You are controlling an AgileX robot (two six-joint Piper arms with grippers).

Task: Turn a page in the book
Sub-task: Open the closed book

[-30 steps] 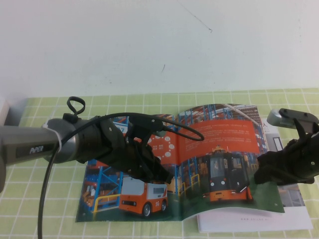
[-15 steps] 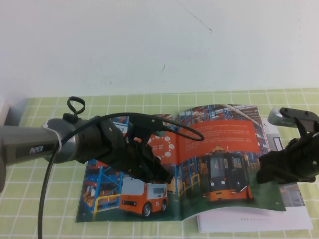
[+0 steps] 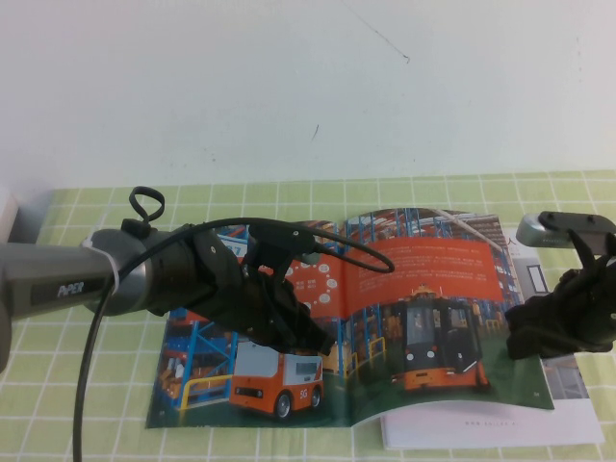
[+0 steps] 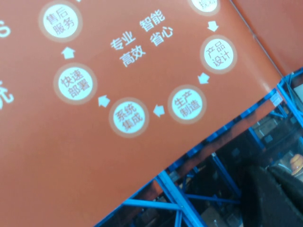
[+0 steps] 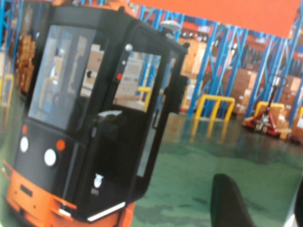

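At the book's (image 3: 346, 318) outer edge, my right gripper (image 3: 539, 332) hovers, grip state unclear; page (image 3: 438, 308) looks thin, slippery, best pinched there. Left gripper (image 3: 308, 332) pins the opposite leaf, state unclear.

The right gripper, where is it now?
In the high view, the right gripper is on the robot's right, at the page's outer edge beside the forklift picture.

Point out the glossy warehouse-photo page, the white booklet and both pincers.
Glossy warehouse-photo page (image 3: 423, 289), high view, orange banner.
White booklet (image 3: 481, 425), high view, near edge.
Left pincer (image 3: 313, 337), high view, fingertip end over book.
Right pincer (image 3: 520, 342), high view, at page's outer edge.
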